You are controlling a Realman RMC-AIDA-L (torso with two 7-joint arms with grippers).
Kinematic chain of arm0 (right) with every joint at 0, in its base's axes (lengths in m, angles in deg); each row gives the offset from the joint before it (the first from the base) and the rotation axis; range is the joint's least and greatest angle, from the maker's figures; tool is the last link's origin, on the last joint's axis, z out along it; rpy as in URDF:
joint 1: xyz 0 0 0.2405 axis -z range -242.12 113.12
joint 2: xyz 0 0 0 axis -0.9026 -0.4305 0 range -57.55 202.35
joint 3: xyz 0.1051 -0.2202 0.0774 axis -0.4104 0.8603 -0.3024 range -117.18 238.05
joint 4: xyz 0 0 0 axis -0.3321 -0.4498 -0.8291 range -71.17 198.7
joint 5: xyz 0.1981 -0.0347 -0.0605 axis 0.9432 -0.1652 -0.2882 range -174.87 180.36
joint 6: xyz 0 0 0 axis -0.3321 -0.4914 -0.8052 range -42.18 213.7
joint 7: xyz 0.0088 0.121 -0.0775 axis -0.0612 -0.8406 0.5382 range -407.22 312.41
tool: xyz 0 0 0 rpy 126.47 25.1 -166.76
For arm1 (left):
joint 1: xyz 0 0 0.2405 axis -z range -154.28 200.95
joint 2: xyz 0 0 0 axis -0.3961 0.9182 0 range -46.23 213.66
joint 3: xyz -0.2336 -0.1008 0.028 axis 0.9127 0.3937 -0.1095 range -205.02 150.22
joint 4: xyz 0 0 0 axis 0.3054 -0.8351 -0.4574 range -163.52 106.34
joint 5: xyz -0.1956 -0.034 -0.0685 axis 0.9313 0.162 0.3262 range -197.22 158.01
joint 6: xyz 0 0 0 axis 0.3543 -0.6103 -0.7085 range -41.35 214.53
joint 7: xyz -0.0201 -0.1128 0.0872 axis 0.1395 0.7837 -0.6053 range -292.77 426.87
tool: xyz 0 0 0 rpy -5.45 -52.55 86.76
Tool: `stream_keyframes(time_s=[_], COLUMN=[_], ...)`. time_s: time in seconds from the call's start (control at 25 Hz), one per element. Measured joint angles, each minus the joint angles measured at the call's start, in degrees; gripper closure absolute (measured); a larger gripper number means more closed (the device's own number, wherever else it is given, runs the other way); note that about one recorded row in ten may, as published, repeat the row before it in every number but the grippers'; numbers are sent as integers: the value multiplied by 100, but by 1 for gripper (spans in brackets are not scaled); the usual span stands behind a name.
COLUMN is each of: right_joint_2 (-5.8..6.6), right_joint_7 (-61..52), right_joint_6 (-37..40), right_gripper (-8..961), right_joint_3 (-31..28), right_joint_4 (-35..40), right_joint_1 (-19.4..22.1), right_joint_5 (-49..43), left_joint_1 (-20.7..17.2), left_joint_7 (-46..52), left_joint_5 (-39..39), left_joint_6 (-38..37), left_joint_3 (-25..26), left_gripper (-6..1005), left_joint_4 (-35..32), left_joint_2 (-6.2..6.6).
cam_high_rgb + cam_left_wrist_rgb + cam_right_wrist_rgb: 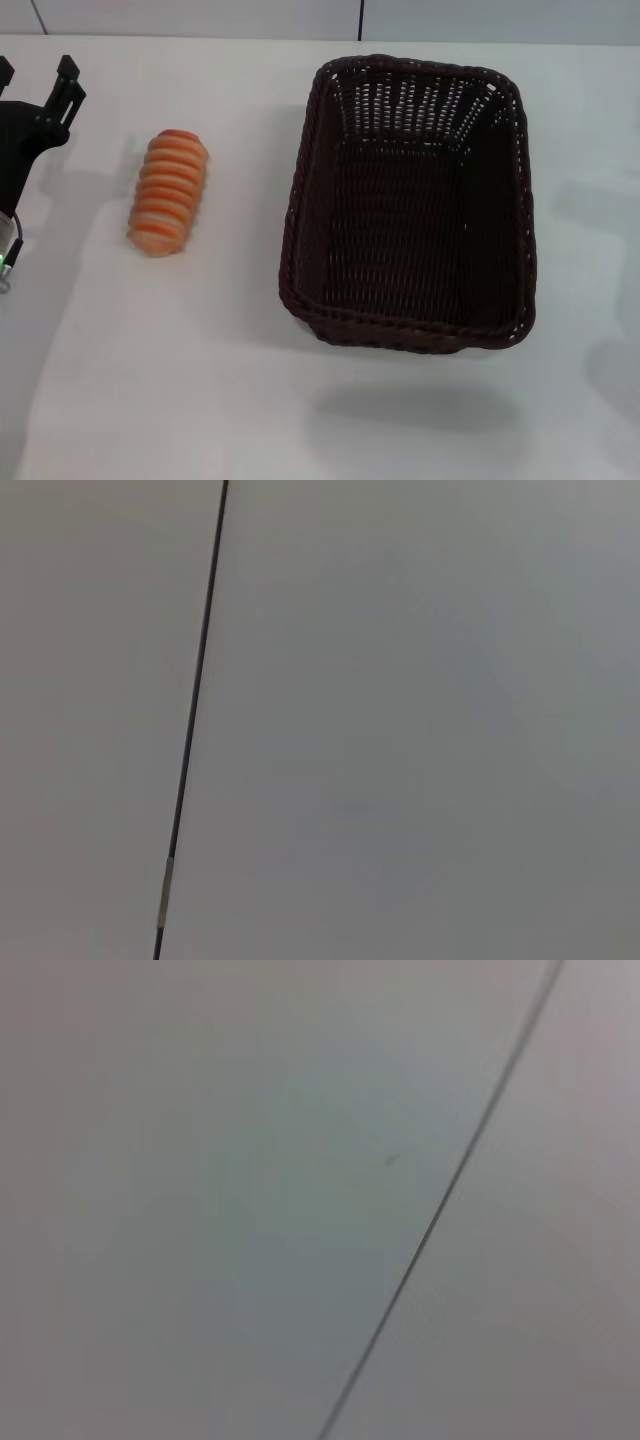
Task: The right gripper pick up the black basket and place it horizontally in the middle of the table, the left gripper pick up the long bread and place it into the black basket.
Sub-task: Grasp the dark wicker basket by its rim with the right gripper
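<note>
You have the black basket (410, 205) sitting on the white table (200, 400), right of centre in the head view, with nothing inside it; the dark woven floor is bare. It is a rectangular wicker piece with open-weave sides that slope outward to a thick braided rim. Its long axis runs away from the robot, so the short ends face near and far.

The long bread (168, 192) lies flat on the table to the left of the basket, well apart from it. It is an orange-tan loaf with rounded ends and paler cream ridges banding it crosswise. Its long axis also runs roughly near to far, tilted a little so the far end leans toward the basket.

Your left gripper (35, 98) is at the left edge of the head view, beyond and to the left of the bread, touching nothing. Two black prongs show, standing apart with a clear gap between them. A green light glows lower on that arm.

Your right gripper is out of sight. Both wrist views show only a plain pale surface crossed by one thin dark line.
</note>
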Motion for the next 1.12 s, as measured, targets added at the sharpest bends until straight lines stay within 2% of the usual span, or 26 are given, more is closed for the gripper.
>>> stream_keyframes(time_s=[0.08,0.4,0.52,0.64,0.72,0.92,1.12], right_joint_2=[-8,5,-2,12,24,30,35], right_joint_7=[745,3140,3646,4045,4084,4029,4031], right_joint_6=[-216,-1358,-1724,-2199,-2239,-1317,87], right_gripper=[113,112,112,112,113,113,114], right_joint_3=[151,253,-10,-491,-803,-1443,-1833], right_joint_4=[-121,-879,-800,-671,-580,120,1039], right_joint_1=[-63,-880,-1106,-1477,-1597,-1347,-680], right_joint_5=[316,2039,2558,3489,3945,5052,6184], left_joint_1=[13,14,13,11,11,-21,-10], left_joint_7=[0,3,5,5,5,8,9], left_joint_5=[1,0,0,1,1,0,0], left_joint_6=[8,16,18,18,18,18,18], left_joint_3=[-15,-21,-25,-27,-27,-30,-19], left_gripper=[228,228,228,228,228,228,229], left_joint_4=[-12,-14,-13,-5,-5,45,23], left_joint_2=[0,5,9,9,9,10,10])
